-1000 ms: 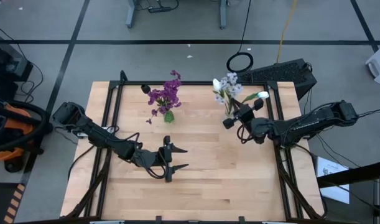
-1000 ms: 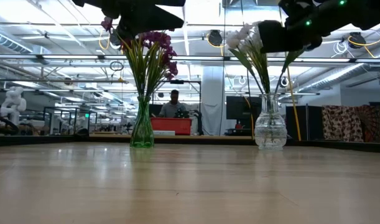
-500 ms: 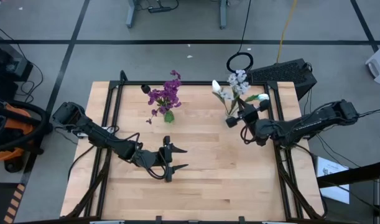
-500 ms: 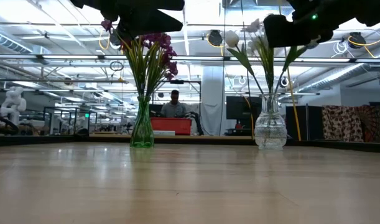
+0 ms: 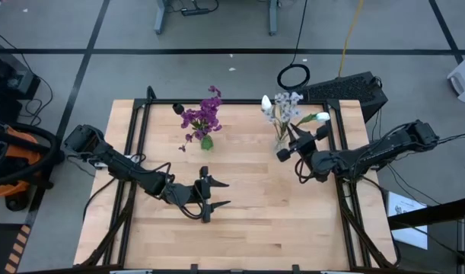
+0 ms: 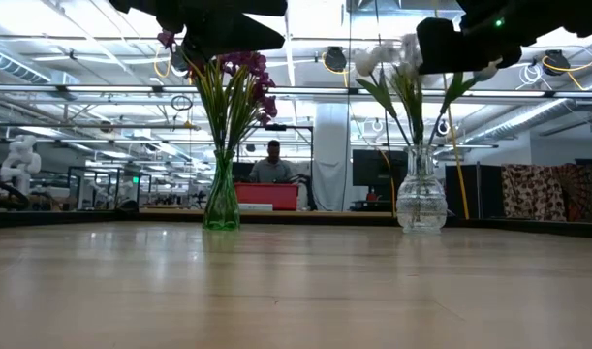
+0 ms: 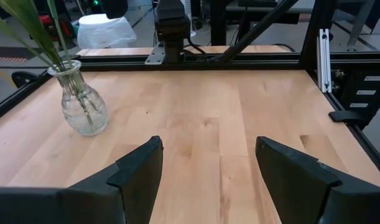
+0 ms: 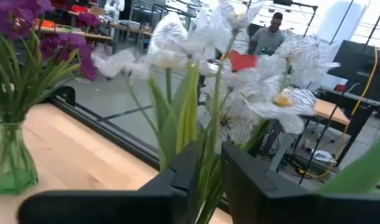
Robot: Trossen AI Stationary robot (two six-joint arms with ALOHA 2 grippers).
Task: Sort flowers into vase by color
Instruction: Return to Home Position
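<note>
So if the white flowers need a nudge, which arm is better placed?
Right. The right hand sits at the white flowers above the clear vase; the left hand hangs open mid-table, well apart from it.

Purple flowers (image 5: 204,114) (green vase (image 6: 221,204)), white flowers (image 5: 281,105)

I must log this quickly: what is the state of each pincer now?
Left pincer: open, holding nothing.
Right pincer: at the white flowers; nearly closed; whether it is starting to open cannot be told.
</note>
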